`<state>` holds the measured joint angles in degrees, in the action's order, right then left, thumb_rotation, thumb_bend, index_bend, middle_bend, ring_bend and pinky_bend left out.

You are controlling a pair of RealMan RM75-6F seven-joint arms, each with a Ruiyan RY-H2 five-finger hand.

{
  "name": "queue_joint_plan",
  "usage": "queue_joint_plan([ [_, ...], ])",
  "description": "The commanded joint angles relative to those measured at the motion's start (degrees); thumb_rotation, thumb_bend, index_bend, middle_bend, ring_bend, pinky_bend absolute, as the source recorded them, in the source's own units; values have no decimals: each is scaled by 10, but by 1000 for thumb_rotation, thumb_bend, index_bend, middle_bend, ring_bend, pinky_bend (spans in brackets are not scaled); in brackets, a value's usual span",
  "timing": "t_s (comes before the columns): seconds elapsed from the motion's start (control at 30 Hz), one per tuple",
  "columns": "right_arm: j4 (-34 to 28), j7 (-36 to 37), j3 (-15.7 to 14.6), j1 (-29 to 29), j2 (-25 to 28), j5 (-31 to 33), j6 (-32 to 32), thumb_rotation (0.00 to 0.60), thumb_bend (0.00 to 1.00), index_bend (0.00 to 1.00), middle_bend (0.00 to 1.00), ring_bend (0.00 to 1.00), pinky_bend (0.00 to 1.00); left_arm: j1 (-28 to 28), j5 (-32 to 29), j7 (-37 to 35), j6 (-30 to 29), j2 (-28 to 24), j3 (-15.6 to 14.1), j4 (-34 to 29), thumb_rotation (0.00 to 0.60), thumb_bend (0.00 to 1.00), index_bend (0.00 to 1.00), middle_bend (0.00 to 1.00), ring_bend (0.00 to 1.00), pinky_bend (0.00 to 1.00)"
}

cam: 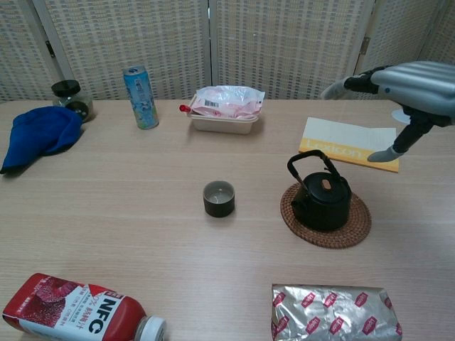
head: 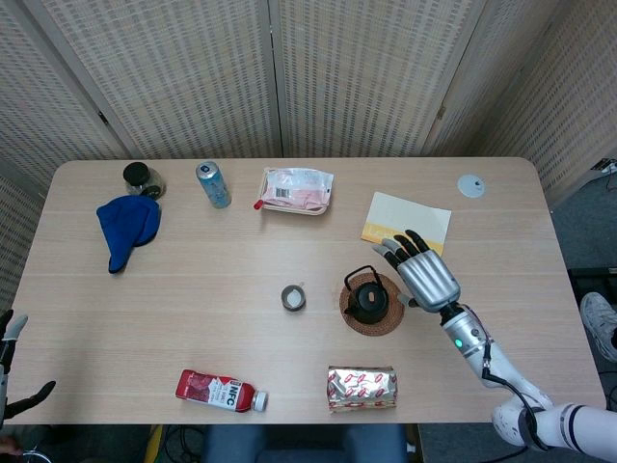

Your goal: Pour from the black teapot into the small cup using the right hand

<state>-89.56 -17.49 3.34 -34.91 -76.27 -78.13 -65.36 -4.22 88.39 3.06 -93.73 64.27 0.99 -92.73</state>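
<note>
The black teapot [head: 366,300] [cam: 322,200] stands upright on a round woven coaster [head: 371,305] [cam: 326,215], its wire handle raised. The small dark cup [head: 293,297] [cam: 219,198] sits on the table to the left of the teapot, apart from it. My right hand [head: 421,270] [cam: 398,85] hovers above and to the right of the teapot, fingers spread, holding nothing. My left hand [head: 8,367] shows only at the lower left edge of the head view, off the table; its fingers are spread open, holding nothing.
A yellow-edged booklet [head: 407,225] lies behind the teapot. A foil packet [head: 362,387] and a red NFC bottle [head: 219,391] lie near the front edge. A snack tray [head: 296,190], blue can [head: 213,183], blue cloth [head: 127,229] and dark jar [head: 143,178] line the back.
</note>
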Motion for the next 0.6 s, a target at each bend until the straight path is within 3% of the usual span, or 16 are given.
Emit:
queue_joint_plan([
  [0.03, -47, -36, -12, 67, 35, -15, -92, 600, 0, 152, 158, 103, 100, 3, 2, 1, 1, -1, 1, -2, 600, 134, 0, 0, 0, 0],
  [0.37, -99, -46, -50, 195, 85, -30, -234, 600, 0, 149, 158, 103, 100, 22, 5, 6, 18, -3, 9, -13, 600, 134, 0, 0, 0, 0],
  [0.6, -110, -36, -62, 254, 104, -37, -283, 600, 0, 149, 158, 103, 100, 30, 10, 5, 20, -2, 13, -15, 600, 134, 0, 0, 0, 0],
])
